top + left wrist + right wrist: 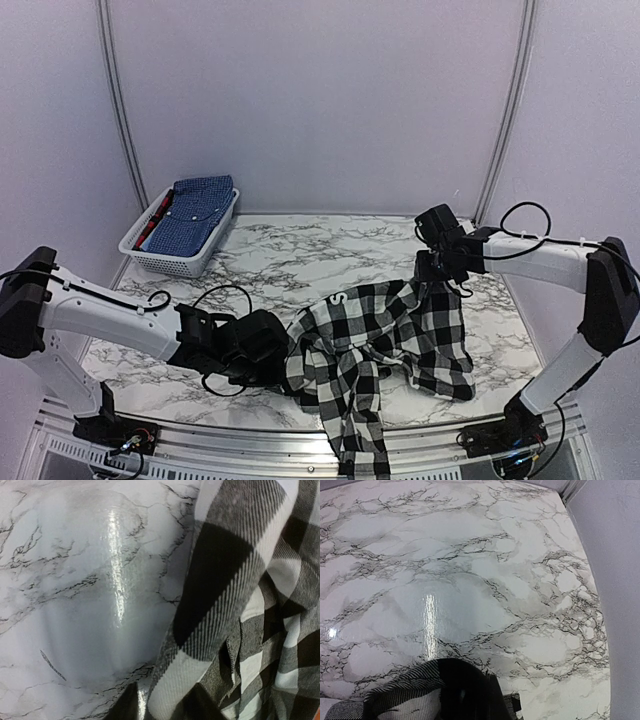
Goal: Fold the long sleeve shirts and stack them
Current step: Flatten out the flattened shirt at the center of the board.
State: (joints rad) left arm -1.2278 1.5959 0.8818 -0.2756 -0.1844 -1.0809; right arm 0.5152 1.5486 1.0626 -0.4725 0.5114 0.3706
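Observation:
The black-and-white checked shirt (385,335) lies bunched on the marble table, and one part hangs over the front edge. My left gripper (283,355) is closing on the shirt's left edge. In the left wrist view the cloth (225,580) runs between the two dark fingertips of that gripper (167,705). My right gripper (437,272) is shut on the shirt's far right part and holds it raised. In the right wrist view the cloth (405,692) covers this gripper's (465,700) fingers. The blue printed shirt (200,208) lies folded in the basket.
The white slotted basket (165,262) stands at the back left corner of the marble table (300,250), with something red beside the blue shirt. White walls close in the back and both sides. The right arm's cable loops above its wrist.

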